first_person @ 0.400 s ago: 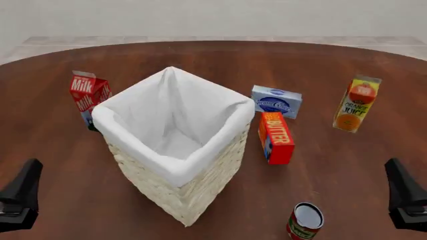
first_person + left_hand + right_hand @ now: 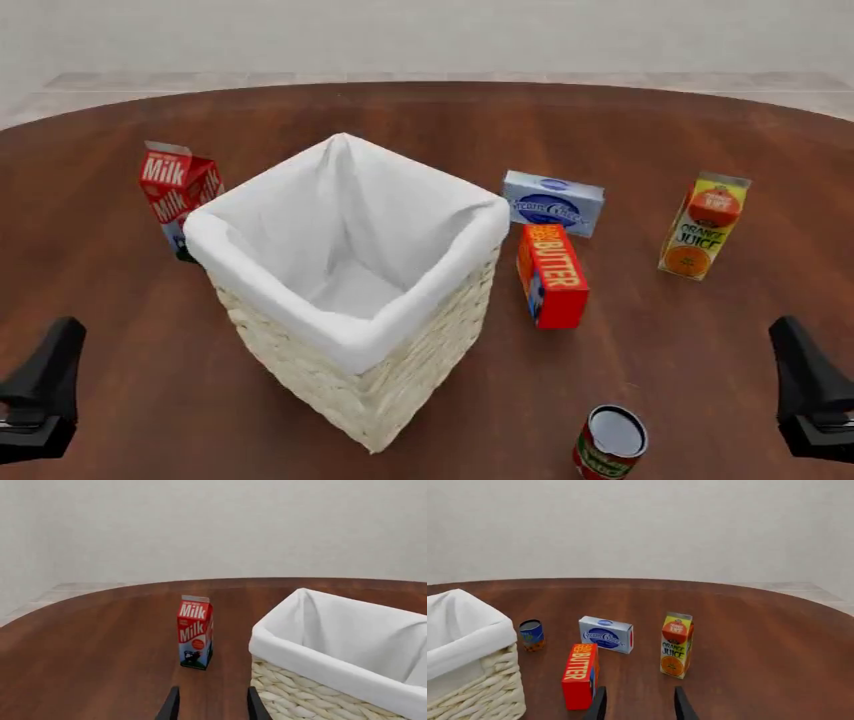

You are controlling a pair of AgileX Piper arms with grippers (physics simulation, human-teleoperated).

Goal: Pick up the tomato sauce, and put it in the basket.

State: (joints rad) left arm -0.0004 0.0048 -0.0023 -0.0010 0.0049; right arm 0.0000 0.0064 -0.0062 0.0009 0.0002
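The tomato sauce (image 2: 610, 445), a small red-labelled tin with a silver top, stands near the front edge of the table, right of centre. The basket (image 2: 400, 375), tall cream wicker with a white cloth lining, stands in the middle, left of the tin. It also shows in the left wrist view (image 2: 320, 665) and the right wrist view (image 2: 467, 647). My left gripper (image 2: 47, 375) is open and empty at the front left, left of the basket. My right gripper (image 2: 801, 375) is open and empty at the front right, right of the tin. The tin is out of both wrist views.
A milk carton (image 2: 176, 195) stands behind the basket's left corner. A red butter box (image 2: 553, 275), a blue box (image 2: 553, 203) and an orange juice carton (image 2: 705, 225) stand to the basket's right. A small blue-labelled can (image 2: 531, 635) beside the basket shows only in the right wrist view.
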